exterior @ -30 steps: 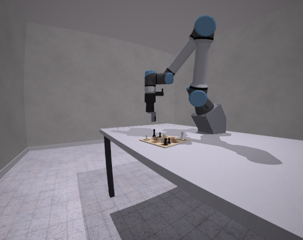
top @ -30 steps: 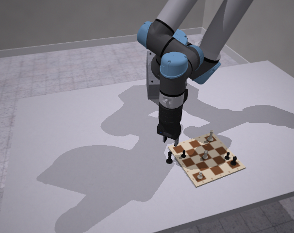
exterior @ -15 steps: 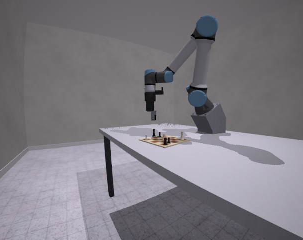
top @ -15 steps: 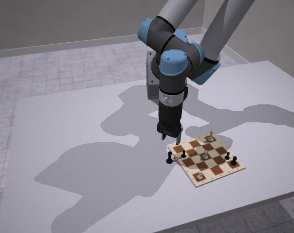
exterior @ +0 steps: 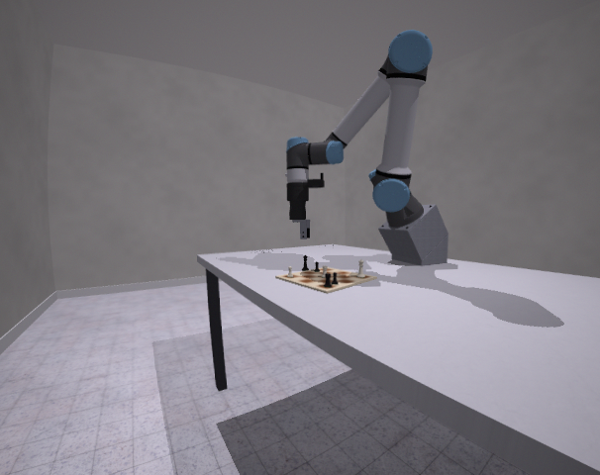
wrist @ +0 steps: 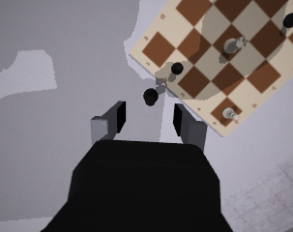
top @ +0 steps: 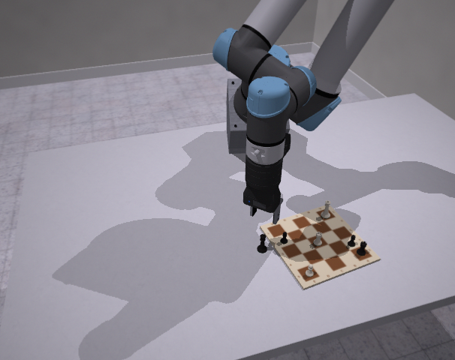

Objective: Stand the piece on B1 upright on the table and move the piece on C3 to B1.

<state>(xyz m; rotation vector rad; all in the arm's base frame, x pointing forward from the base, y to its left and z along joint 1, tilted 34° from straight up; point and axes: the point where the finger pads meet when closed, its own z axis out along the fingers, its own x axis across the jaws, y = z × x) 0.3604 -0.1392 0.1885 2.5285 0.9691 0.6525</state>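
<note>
A black piece (top: 262, 244) stands upright on the table, just off the left edge of the small chessboard (top: 319, 246). It also shows in the wrist view (wrist: 150, 97) and in the exterior view (exterior: 304, 262). My gripper (top: 265, 217) hangs above this piece, clear of it, open and empty; in the wrist view its fingers stand wide apart. A white piece (top: 317, 239) stands upright on the board's middle square, also seen in the wrist view (wrist: 231, 44). The edge letters and digits are too small to read.
A black pawn (top: 284, 237) stands on the board close to the black piece on the table. A tall white piece (top: 326, 209) is at the far corner, two black pieces (top: 361, 248) at the right, a white pawn (top: 309, 271) at the near corner. The arm's base (exterior: 415, 237) is behind the board.
</note>
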